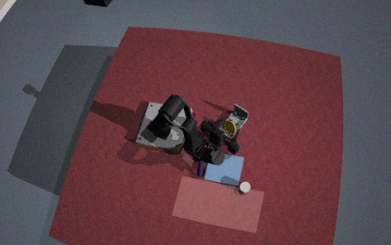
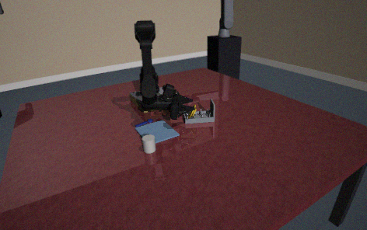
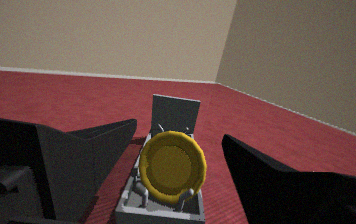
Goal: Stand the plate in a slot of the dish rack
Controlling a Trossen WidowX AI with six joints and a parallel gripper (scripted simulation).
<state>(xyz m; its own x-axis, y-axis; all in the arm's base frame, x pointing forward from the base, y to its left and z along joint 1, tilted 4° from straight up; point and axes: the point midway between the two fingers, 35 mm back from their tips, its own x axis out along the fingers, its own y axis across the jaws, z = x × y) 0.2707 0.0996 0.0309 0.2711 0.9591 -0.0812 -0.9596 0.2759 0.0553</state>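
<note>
The yellow plate (image 1: 230, 128) (image 2: 193, 112) (image 3: 172, 167) stands on edge in the near part of the grey dish rack (image 1: 241, 121) (image 2: 200, 120) (image 3: 187, 216). It leans somewhat toward the rack's tall end panel, and its lower rim is down among the metal rails. Two rail ends show in front of it in the wrist view. Whether it sits fully in one slot is hard to tell. My gripper (image 1: 230, 127) (image 2: 193, 104) (image 3: 180, 131) is open, with one finger on each side of the plate and a visible gap to both.
A light blue board (image 1: 225, 170) (image 2: 157, 131) lies beside the arm, with a white cylinder (image 1: 244, 187) (image 2: 148, 144) at its corner. A small dark blue object (image 1: 201, 169) (image 2: 144, 123) lies along its other side. Another grey arm stands on a black block (image 2: 224, 56) in the background.
</note>
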